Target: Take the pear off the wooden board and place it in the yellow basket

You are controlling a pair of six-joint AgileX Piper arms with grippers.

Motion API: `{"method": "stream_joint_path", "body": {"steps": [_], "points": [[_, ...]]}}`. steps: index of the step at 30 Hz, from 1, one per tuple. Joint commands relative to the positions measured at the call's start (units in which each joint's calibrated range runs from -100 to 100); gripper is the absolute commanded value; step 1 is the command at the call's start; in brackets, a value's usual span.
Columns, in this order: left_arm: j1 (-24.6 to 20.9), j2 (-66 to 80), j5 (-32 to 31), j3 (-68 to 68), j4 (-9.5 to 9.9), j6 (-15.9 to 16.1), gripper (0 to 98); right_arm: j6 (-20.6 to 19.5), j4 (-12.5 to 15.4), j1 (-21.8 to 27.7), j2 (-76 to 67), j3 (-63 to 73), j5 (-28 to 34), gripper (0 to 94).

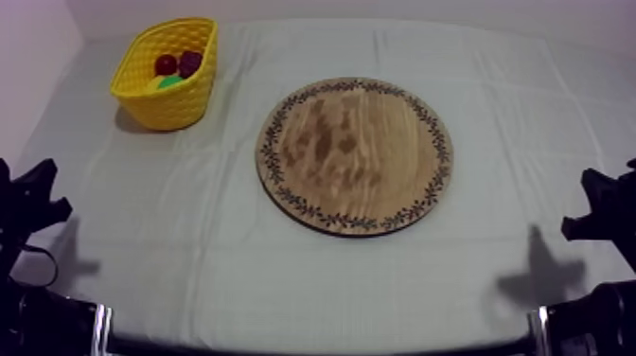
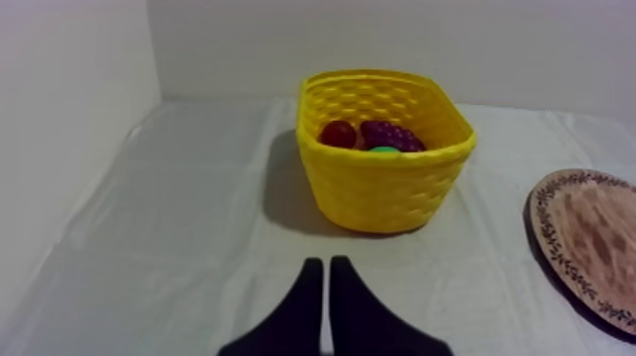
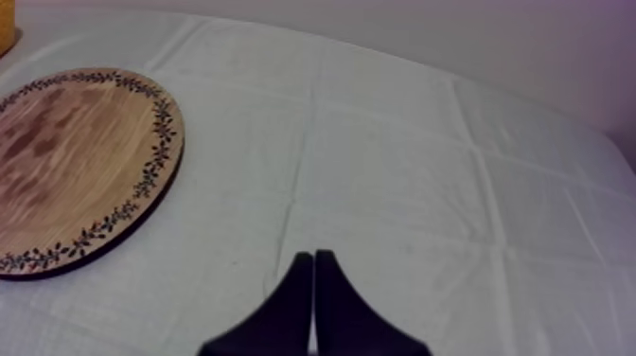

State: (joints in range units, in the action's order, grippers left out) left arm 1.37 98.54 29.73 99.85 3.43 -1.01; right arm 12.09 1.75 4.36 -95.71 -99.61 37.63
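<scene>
Left pincer (image 2: 326, 266) and right pincer (image 3: 313, 256) pressed together, empty; the pear (image 2: 383, 150), likely light and rigid, lies inside the yellow basket (image 2: 379, 194).

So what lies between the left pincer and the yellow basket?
In the left wrist view the left pincer, shut, points at the yellow basket; between them lies bare cloth and the basket's shadow.
</scene>
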Motion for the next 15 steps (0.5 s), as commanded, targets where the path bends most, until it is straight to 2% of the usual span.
{"method": "stream_joint_path", "body": {"steps": [1, 15], "points": [[-0.3, 0.7, 0.8, 0.0, -0.33, 0.2, 0.0, 0.0, 0.0, 0.0, 0.0, -0.1, 0.0, 0.3], [-2.2, 1.2, 0.3, 0.0, 0.1, 0.3, 0.0, 0.0, 0.0, 0.0, 0.0, -0.1, 0.0, 0.3]]}}
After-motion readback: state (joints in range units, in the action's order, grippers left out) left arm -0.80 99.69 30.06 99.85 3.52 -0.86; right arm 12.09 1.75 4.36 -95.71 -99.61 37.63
